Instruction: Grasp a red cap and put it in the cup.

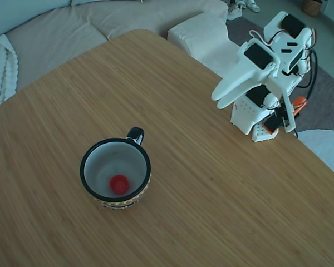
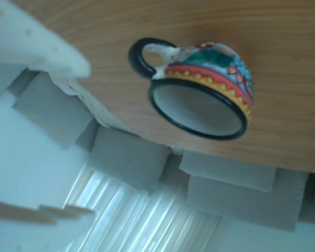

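Observation:
The cup [image 1: 89, 159] stands upright on the wooden table, left of centre, its small black handle pointing to the far side. The red cap [image 1: 119, 184] lies flat on the cup's pale bottom. My white gripper [image 1: 217, 101] is far off to the right, folded back over the arm's base, empty, with a small gap between its tips. In the other view, which is upside down, the cup [image 2: 210, 68] shows its coloured outside and grey inside; the cap does not show there. My gripper [image 2: 92, 142] has one finger at the top left and one at the bottom left, apart.
The arm's white base [image 1: 250, 119] sits at the table's right edge with an orange part [image 1: 298, 103] and black cables beside it. A beige sofa [image 1: 72, 28] runs along the far side. The table's edge curves close behind the base.

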Controlling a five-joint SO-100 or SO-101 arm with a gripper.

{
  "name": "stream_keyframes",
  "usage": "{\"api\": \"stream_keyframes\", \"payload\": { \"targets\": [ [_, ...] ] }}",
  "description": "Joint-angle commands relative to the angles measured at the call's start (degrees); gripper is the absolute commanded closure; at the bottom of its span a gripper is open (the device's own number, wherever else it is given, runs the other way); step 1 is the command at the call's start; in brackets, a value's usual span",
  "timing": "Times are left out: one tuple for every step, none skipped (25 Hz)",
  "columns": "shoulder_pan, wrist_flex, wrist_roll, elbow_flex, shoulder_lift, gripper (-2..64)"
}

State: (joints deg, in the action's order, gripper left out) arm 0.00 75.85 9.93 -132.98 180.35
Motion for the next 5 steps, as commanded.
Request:
{"api": "stream_keyframes", "payload": {
  "targets": [
    [0.18, -0.35, -0.35, 0.44, 0.18, 32.2],
    [0.18, -0.35, -0.35, 0.44, 0.18, 32.2],
    [0.18, -0.35, -0.35, 0.44, 0.18, 32.2],
    [0.18, -0.35, -0.35, 0.44, 0.18, 32.2],
    [0.18, -0.35, -0.35, 0.44, 0.18, 32.2]
  ]
}}
